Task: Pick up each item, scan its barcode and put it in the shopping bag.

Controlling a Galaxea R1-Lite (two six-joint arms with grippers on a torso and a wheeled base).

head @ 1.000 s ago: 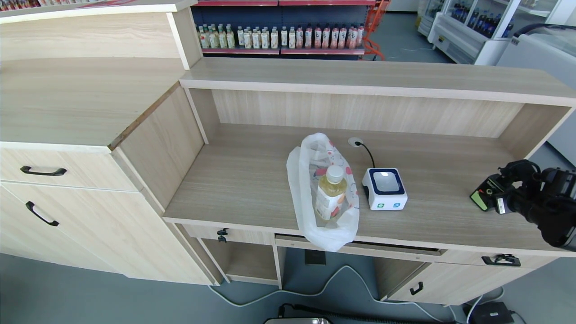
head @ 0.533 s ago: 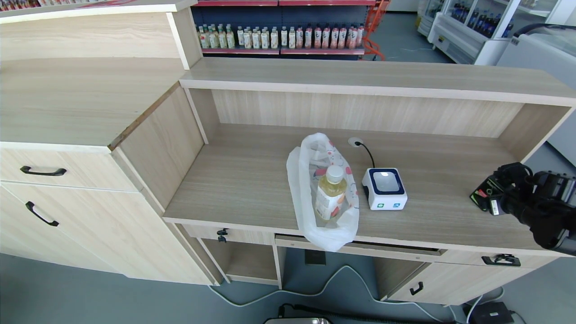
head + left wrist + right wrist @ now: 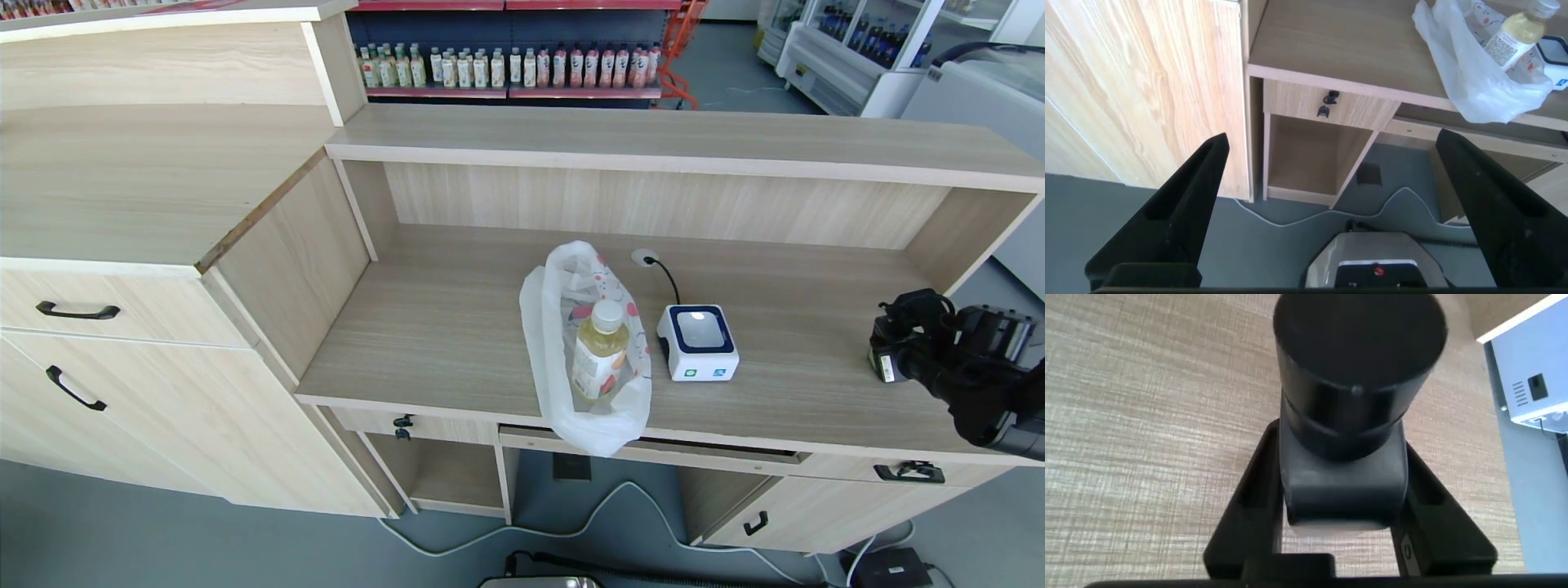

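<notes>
Two arms work at a pale wood counter [image 3: 457, 327]. Since the earlier frames the right gripper [image 3: 1343, 510] has turned at the wrist, hiding most of the green label of the black round-capped cylindrical container [image 3: 1360, 367] it clamps above the counter's right end. The white plastic shopping bag [image 3: 588, 408], the pale-yellow drink bottle [image 3: 600, 351] inside it and the white box scanner [image 3: 698, 343] are unmoved. The left wrist view adds the left gripper [image 3: 1335, 208], fingers spread wide and empty, in front of the counter.

left claw [image 3: 1331, 139]: spread wide | right claw [image 3: 898, 347]: clamped on dark container [image 3: 1360, 367]
</notes>
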